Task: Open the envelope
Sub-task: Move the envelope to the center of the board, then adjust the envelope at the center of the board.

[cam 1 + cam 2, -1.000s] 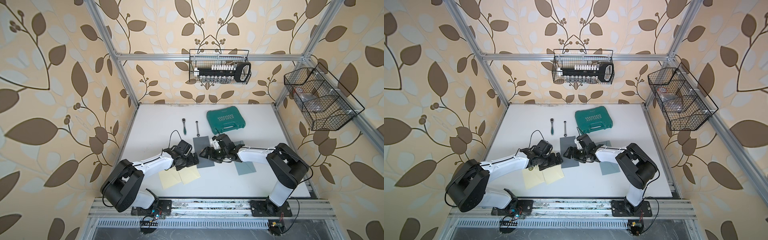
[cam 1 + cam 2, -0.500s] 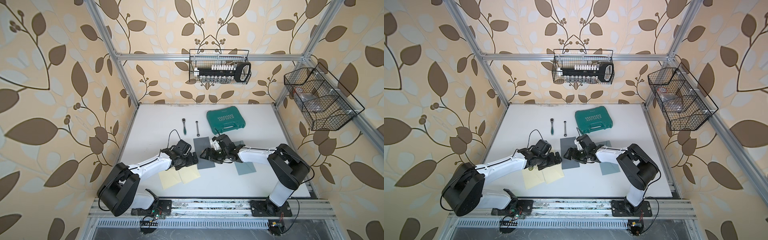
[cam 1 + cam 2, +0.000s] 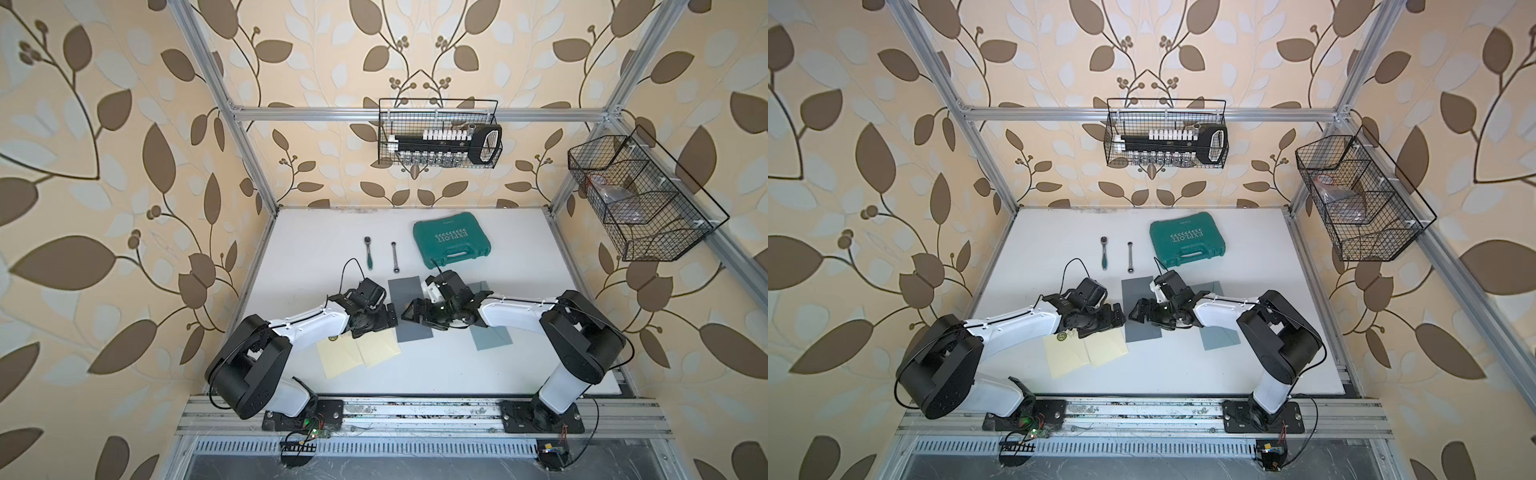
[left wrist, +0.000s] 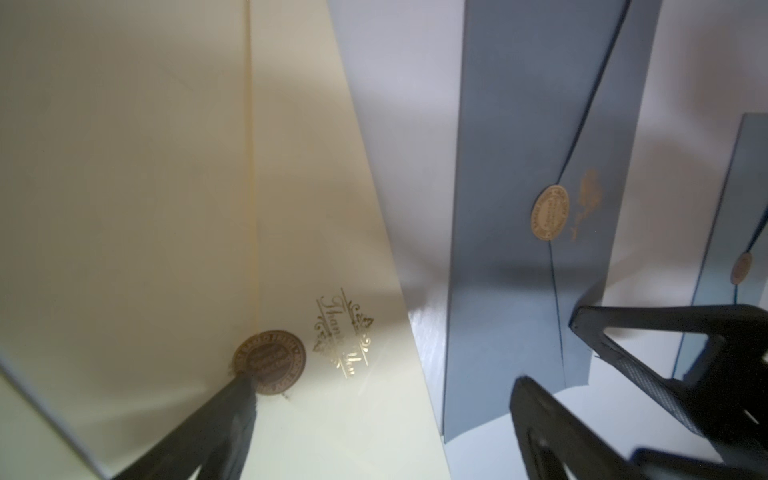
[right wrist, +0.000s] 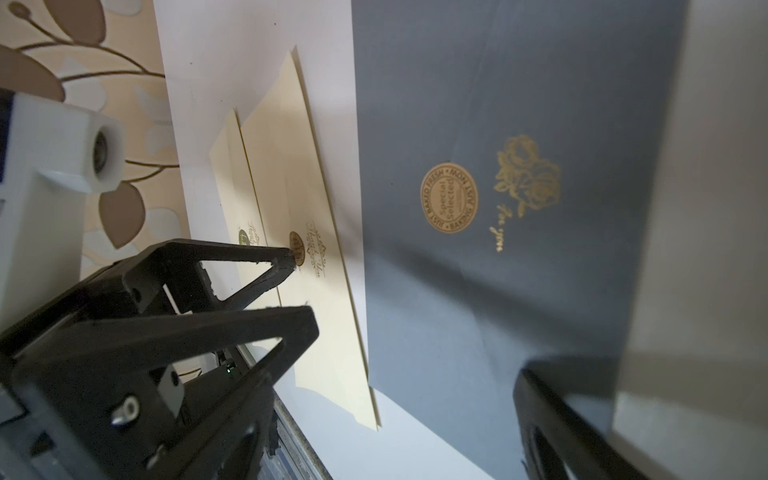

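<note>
At the middle of the white bench (image 3: 519, 365), two robot arms meet nose to nose among several flat envelopes. The left gripper (image 3: 392, 319) has its jaws spread as wide as they go and grips nothing. One of its fingertips (image 4: 245, 386) sits at the round seal (image 4: 270, 361) of a cream envelope (image 4: 332, 208), which lies flat just beside a grey-blue envelope (image 3: 401, 291). The right gripper (image 3: 411, 313) hovers over the grey-blue one, jaws also wide and empty. Compared with a second ago almost nothing has moved — both grippers sit where they were, and both arms have shifted slightly. Both flaps are stuck down under their stickers, so the opening has not begun. The grey-blue envelope looks like the target, though which envelope is meant is not certain.
</note>
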Robot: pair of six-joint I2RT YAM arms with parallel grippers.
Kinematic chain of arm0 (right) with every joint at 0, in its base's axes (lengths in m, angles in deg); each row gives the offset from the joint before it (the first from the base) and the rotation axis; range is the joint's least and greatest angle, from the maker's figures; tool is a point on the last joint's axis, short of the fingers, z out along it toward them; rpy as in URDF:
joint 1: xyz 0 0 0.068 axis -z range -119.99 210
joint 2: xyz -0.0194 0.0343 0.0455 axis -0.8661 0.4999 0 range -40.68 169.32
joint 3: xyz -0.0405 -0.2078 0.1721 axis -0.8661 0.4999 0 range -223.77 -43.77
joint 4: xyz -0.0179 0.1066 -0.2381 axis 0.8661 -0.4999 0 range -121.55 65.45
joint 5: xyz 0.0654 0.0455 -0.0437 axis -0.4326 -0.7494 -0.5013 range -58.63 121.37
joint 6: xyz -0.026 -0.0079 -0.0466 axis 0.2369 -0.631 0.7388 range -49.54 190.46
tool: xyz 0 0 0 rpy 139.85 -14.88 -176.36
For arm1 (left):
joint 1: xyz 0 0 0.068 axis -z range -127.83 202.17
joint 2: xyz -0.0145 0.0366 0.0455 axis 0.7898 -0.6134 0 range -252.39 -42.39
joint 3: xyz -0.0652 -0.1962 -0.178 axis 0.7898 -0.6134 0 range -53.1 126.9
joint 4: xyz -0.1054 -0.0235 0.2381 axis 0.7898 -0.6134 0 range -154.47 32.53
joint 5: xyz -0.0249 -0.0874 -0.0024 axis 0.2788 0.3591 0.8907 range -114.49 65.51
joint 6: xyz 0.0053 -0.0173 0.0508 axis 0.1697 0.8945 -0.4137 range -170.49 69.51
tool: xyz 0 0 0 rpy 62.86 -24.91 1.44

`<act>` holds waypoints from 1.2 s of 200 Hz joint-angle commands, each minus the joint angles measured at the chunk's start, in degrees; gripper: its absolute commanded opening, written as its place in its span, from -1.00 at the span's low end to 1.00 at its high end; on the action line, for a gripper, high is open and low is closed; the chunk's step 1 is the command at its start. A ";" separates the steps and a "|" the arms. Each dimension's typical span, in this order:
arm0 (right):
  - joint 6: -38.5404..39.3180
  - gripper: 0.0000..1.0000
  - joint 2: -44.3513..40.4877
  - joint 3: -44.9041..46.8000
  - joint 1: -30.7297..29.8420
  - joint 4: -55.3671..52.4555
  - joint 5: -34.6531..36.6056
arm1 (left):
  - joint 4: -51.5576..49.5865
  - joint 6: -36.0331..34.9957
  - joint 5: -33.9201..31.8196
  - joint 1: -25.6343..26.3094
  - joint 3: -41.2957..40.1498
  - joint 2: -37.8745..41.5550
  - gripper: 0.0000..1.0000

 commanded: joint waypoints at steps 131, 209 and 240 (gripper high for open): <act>10.03 0.75 -24.08 10.54 28.96 -18.92 7.07 | -1.42 -3.16 4.25 6.12 15.64 -1.77 0.97; 17.80 0.63 -18.46 9.58 53.21 -21.51 -4.60 | -10.70 -8.99 9.71 19.04 53.10 -35.44 0.97; 16.35 0.62 -17.89 12.43 53.13 -19.61 -7.10 | -8.66 -7.33 12.38 19.55 54.41 -38.31 0.97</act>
